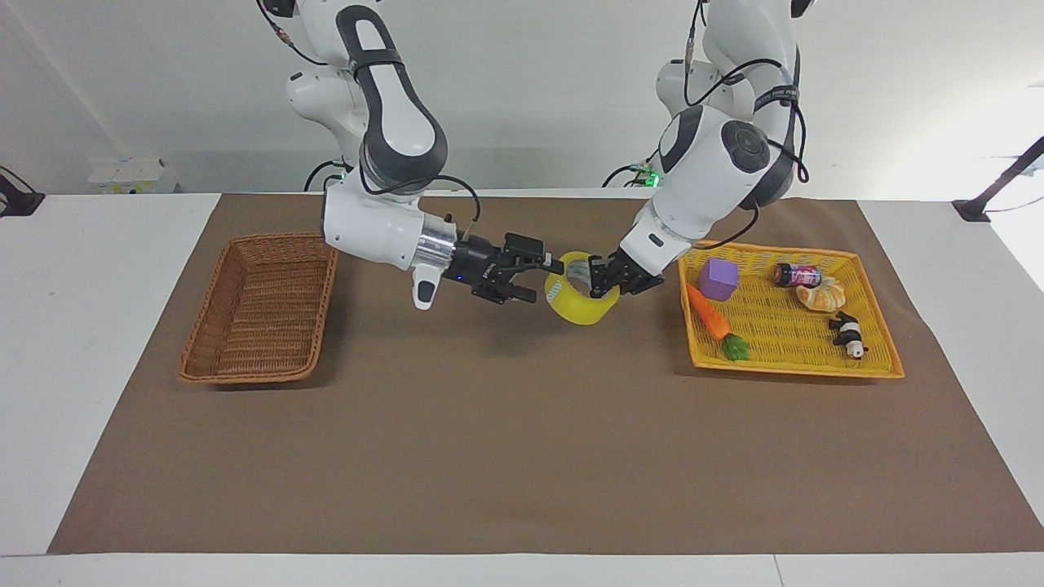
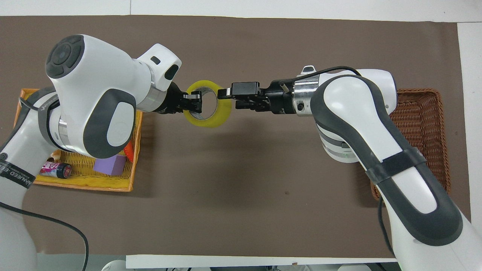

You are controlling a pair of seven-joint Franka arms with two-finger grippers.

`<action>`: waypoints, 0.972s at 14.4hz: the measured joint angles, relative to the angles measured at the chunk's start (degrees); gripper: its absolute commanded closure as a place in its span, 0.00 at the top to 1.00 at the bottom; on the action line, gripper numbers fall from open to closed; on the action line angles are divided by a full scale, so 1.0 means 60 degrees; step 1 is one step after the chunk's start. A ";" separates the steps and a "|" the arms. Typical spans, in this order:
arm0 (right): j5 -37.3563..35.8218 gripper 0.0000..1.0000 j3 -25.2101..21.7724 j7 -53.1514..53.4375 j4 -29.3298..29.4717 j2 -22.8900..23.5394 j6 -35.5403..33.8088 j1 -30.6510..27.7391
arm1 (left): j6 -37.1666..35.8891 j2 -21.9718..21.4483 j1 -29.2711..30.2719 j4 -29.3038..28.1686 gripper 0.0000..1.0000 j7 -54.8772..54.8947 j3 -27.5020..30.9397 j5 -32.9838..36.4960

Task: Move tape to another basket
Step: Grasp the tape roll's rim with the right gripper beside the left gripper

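Note:
The tape (image 1: pixel 581 307) (image 2: pixel 211 121), a yellow roll, hangs in the air over the middle of the brown mat. My left gripper (image 1: pixel 601 281) (image 2: pixel 195 104) is shut on its wall, one finger inside the core. My right gripper (image 1: pixel 541 281) (image 2: pixel 230 98) is open and level with the roll, at the part of its rim toward the right arm's end of the table. One fingertip (image 1: pixel 555 265) reaches the rim; I cannot tell whether it touches. The brown wicker basket (image 1: pixel 257 306) (image 2: pixel 421 113) stands empty at the right arm's end.
A yellow tray (image 1: pixel 791 371) (image 2: pixel 83 184) at the left arm's end holds a purple cube (image 1: pixel 718 279) (image 2: pixel 110 165), a carrot (image 1: pixel 706 313), a small can (image 1: pixel 797 275) (image 2: pixel 56 170), a croissant (image 1: pixel 822 295) and a panda toy (image 1: pixel 848 334).

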 measured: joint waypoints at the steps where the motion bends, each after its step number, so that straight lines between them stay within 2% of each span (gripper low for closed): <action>1: 0.0000 0.99 0.0001 -0.0006 0.0000 0.0000 0.0172 0.0074 | 0.0000 0.0000 -0.0002 0.0000 0.00 0.0000 -0.0002 0.0000; 4: 0.0000 0.79 -0.0001 -0.0120 0.0000 0.0000 0.0309 0.0282 | 0.0000 0.0000 -0.0005 0.0000 0.00 0.0000 -0.0010 0.0000; 5: -0.0001 0.67 -0.0002 -0.0149 0.0000 0.0000 0.0309 0.0298 | 0.0000 0.0000 -0.0007 0.0000 0.00 0.0000 -0.0012 0.0000; 7: -0.0001 0.28 -0.0014 -0.0312 -0.0002 0.0000 0.0309 0.0297 | 0.0000 0.0000 -0.0012 0.0000 0.00 0.0000 -0.0017 0.0000; 9: -0.0020 0.03 -0.0056 -0.0423 -0.0053 0.0018 0.0295 0.0282 | 0.0000 -0.0021 -0.0009 0.0007 0.00 0.0000 -0.0006 -0.0001; 10: -0.0015 0.00 -0.0063 -0.0451 -0.0054 0.0022 0.0258 0.0276 | 0.0000 -0.0020 -0.0011 0.0005 0.00 0.0000 -0.0012 -0.0001; 14: -0.0017 0.00 -0.0098 -0.0461 -0.0054 0.0026 0.0083 0.0239 | -0.0001 -0.0024 -0.0015 0.0007 0.00 -0.0001 -0.0033 -0.0001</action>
